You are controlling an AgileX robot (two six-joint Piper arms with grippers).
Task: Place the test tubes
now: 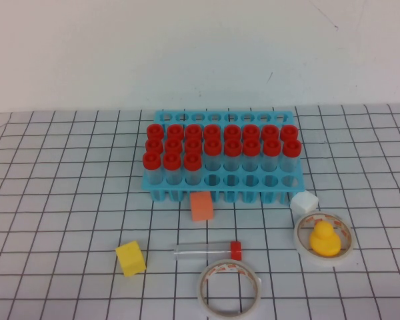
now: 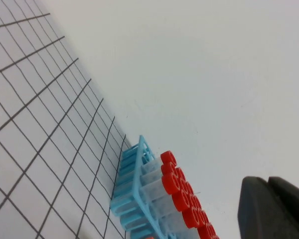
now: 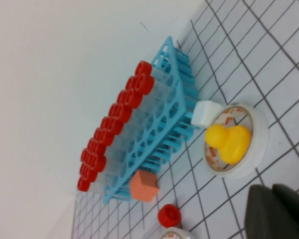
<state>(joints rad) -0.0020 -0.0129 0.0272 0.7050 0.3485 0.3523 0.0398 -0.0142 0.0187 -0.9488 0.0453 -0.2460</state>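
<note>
High view: one loose test tube (image 1: 207, 251) lies on its side on the table (image 1: 53, 200), its red cap pointing to the robot's right. It is well in front of the blue rack (image 1: 267, 115) and just beside the empty tape roll (image 1: 230, 290) at the near edge.

Rack: two middle rows are full of capped tubes. The front row holds three at the robot's left end, with the holes to their right open. The rearmost row of holes is empty.

Judgement: the task is largely done. The loose tube has yet to be picked up, stood upright and seated, most likely in the next open front hole.

Nearby items:
- an orange cube (image 1: 201, 206) touching the rack's front
- a white cube (image 1: 305, 202) at the rack's right corner
- a yellow cube (image 1: 131, 259) left of the loose tube
- a yellow duck (image 1: 325, 239) sitting inside a second tape roll (image 1: 347, 248)

Neither arm appears in the high view. The left gripper (image 2: 268, 199) is held off the table towards the rack's left side. The right gripper (image 3: 274, 209) is on the near right. Each has its fingers pressed together and holds nothing.
</note>
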